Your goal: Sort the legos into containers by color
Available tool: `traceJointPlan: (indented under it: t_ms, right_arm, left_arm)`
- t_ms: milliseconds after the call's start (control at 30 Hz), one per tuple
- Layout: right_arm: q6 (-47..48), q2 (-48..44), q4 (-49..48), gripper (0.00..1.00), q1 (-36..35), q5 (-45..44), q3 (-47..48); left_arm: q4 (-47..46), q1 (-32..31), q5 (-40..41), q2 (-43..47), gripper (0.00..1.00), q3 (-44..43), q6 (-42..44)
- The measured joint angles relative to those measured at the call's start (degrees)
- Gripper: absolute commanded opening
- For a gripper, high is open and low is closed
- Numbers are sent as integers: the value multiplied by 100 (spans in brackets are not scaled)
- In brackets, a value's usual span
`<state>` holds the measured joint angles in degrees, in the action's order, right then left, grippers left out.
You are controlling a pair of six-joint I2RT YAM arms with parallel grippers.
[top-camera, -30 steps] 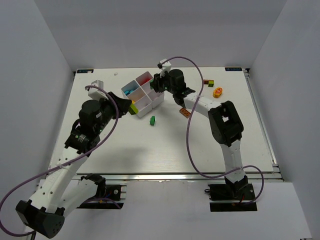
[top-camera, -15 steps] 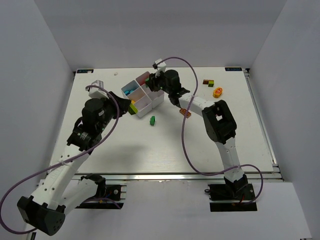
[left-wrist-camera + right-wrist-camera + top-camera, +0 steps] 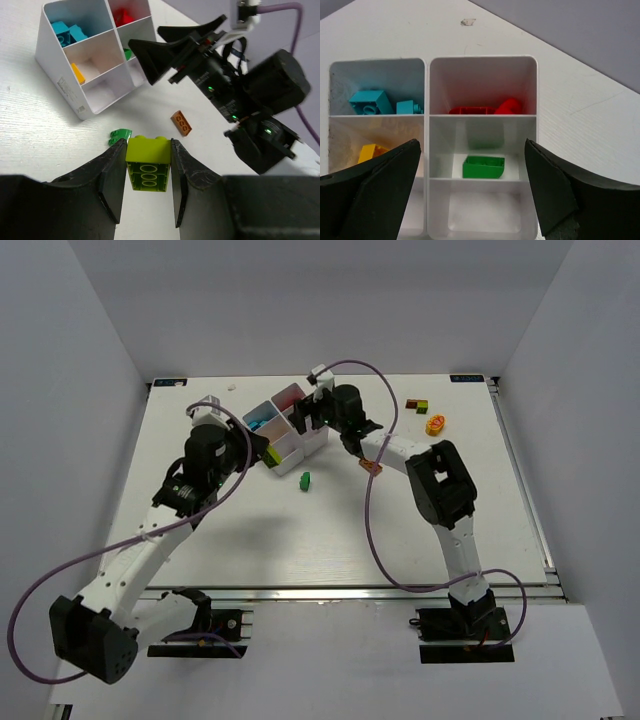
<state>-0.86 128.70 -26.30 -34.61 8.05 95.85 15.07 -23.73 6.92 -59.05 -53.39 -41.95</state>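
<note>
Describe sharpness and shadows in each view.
Top external: even light, soft shadow on the table under the left arm. Left wrist: the lime brick is sharp, the left end effector gripping it dark. Right wrist: the tray is sharp, the right end effector near the lens dark and soft.

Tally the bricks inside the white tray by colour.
Blue bricks: 2
Red bricks: 2
Green brick: 1
Yellow brick: 1
Total: 6 in the tray, as far as the right wrist view shows.
</note>
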Motion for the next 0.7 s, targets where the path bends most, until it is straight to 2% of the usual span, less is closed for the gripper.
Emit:
traceJointPlan:
  t_ms: [133,267,300,333,467,700]
  right_arm:
    - [151,-529,76,89,127,131,-610]
    - [654,-1508,310,88,393,162,-1298]
    - [756,-1812,317,84,490,225,-1495]
    - [813,-2151,317,75,599,306,-1716]
    - [748,-3329,219,60,1088,645,-2594]
    - [487,-4516,278,60,1456,966,-3930]
  left_arm:
    - [155,-15,184,-621,0,-313,-96]
    - [428,-151,629,-1294,0,-852,-199]
    - [520,-205,756,-1460,0,-1001,-243]
    - [612,-271,922,-1668,0,-1167,-308]
    - [1102,-562,1694,-2581,0,-1939,-627]
    - [1355,-992,3047,-3829,0,-2765,-680]
